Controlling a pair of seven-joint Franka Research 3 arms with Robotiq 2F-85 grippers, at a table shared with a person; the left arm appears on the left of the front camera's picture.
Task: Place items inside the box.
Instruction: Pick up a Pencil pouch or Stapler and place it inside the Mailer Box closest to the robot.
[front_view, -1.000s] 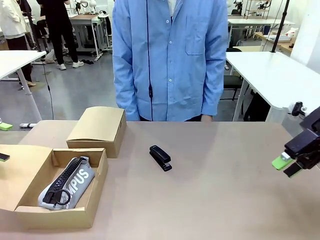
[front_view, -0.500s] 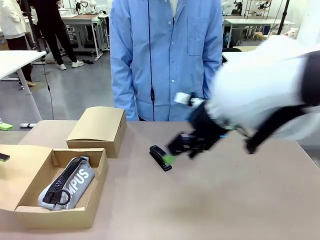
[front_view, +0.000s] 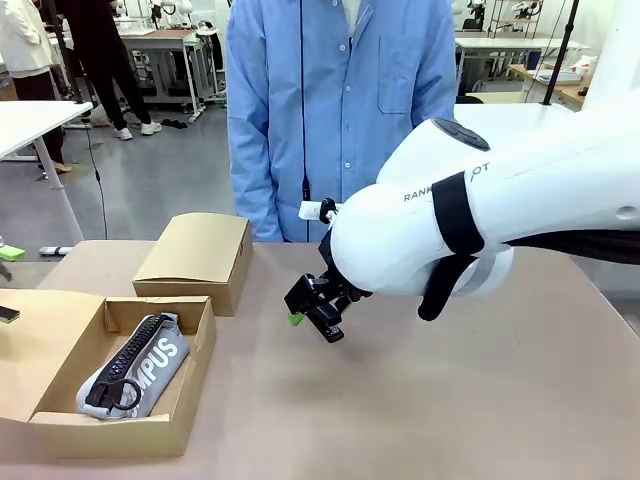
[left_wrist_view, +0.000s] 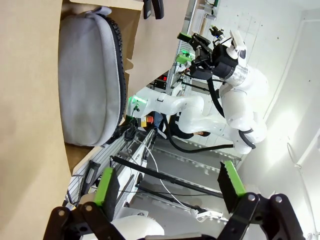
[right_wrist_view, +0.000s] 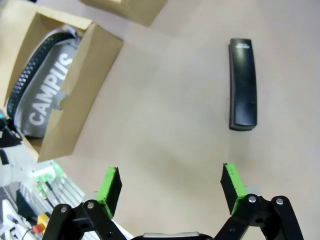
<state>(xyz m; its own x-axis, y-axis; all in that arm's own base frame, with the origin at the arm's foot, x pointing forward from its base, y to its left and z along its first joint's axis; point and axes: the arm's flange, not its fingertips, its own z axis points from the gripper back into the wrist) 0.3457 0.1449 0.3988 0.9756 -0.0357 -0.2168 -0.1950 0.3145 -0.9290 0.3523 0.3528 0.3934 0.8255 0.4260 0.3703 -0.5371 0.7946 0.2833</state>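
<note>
A black stapler (right_wrist_view: 243, 85) lies flat on the brown table, ahead and to the right of my right gripper (right_wrist_view: 170, 185). That gripper is open, its green pads wide apart with nothing between them. In the front view my right gripper (front_view: 312, 308) hangs low over the table's middle and covers most of the stapler. The open cardboard box (front_view: 193, 345) sits at the front left with a grey zip pencil case (front_view: 135, 365) printed "CAMPUS" inside. My left gripper (left_wrist_view: 167, 185) is open and holds nothing, with the pencil case (left_wrist_view: 87, 75) beyond it.
A closed smaller cardboard box (front_view: 197, 255) stands behind the open one. A person in a blue shirt (front_view: 340, 110) stands at the far edge, arms down. My bulky right arm (front_view: 470, 220) spans the table's right half. Bare tabletop lies in front of it.
My right arm has swung in from the right edge to the table's middle, bringing its gripper down over the stapler. Its jaws stayed open. The stapler and pencil case have not moved.
</note>
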